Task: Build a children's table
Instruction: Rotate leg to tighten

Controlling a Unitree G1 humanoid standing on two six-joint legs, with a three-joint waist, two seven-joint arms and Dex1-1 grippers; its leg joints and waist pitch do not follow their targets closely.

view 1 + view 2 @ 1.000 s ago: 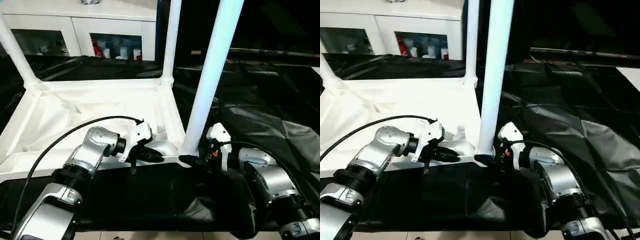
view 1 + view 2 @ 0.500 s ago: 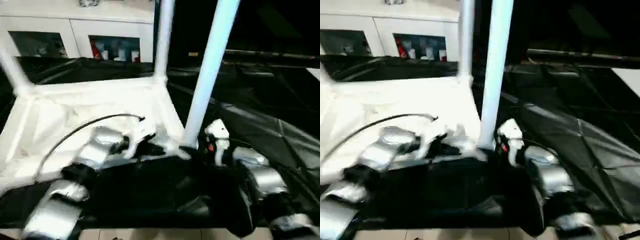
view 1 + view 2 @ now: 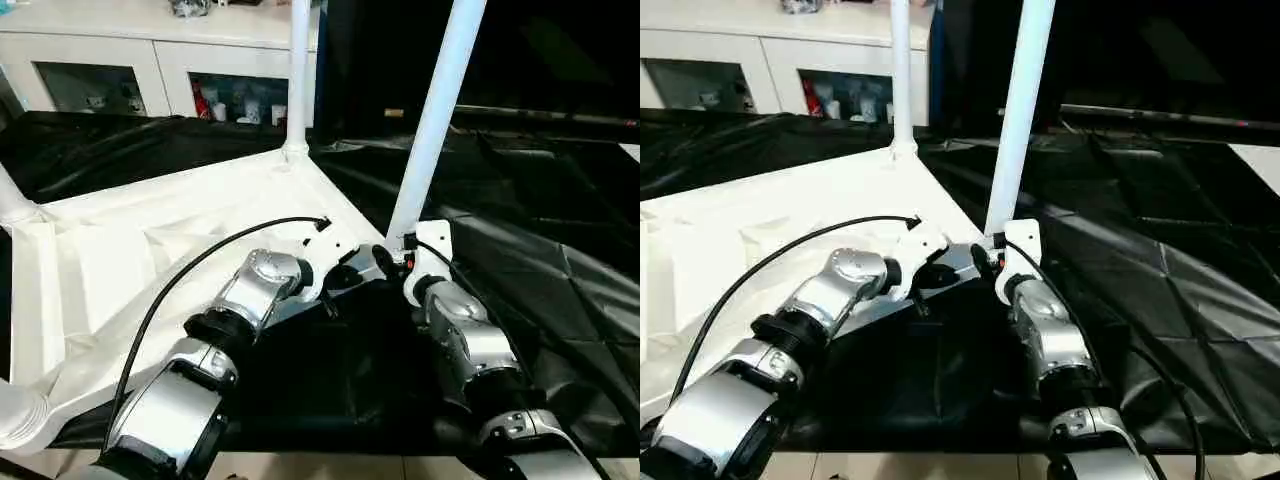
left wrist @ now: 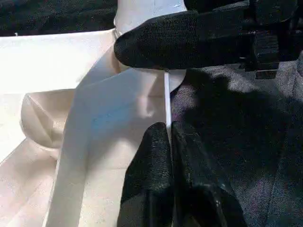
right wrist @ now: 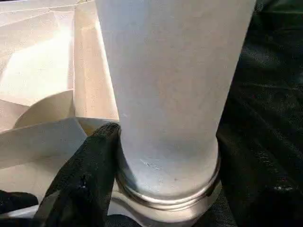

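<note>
The children's table lies upside down on the black cloth, its white tabletop showing the ribbed underside. Legs stand in its corner sockets. The near right leg rises between my arms and the far leg stands behind it. My right gripper is closed around the base of the near right leg; one black finger lies against it. My left gripper is shut on the tabletop's thin rim just beside that corner, fingers pinched together.
A white cabinet with glass doors stands behind the table. Crumpled black cloth covers the big table to the right and front. Two more legs show at the left edge, one low and one higher. My left arm's black cable arcs over the tabletop.
The tabletop has swung round: the corner that I hold has moved away from me and its front edge now runs slantwise. Both arms reach farther forward. Both grips look unchanged.
</note>
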